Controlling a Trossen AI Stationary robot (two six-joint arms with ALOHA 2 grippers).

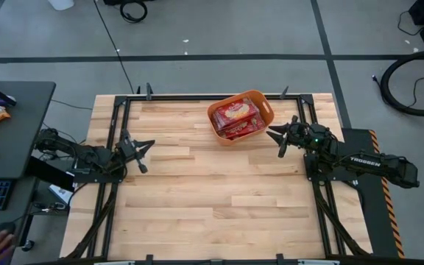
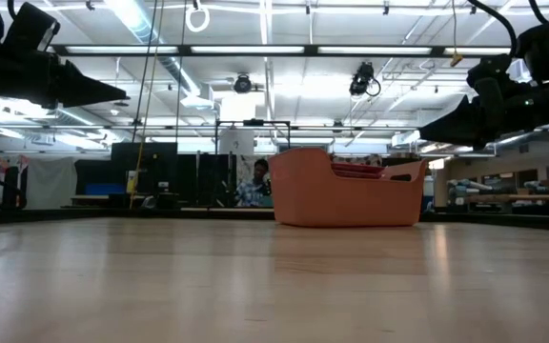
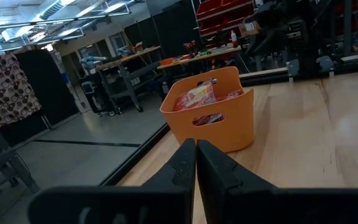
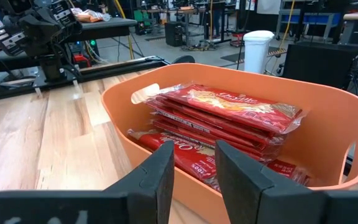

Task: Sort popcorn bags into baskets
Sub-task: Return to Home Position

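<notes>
Popcorn bags (image 4: 229,115) stacked inside orange basket (image 4: 328,124), far-centre of counter (image 1: 197,199). Likely light, floppy, slippery foil; pinch at edge seam. Right tool (image 4: 194,155) part open, empty, just beside basket. Left tool (image 3: 195,149) closed, empty, left side.

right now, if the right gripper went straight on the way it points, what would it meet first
Most likely the near wall of the orange plastic tub, close ahead of the right gripper. If it clears the rim, the red foil popcorn bags inside.
</notes>
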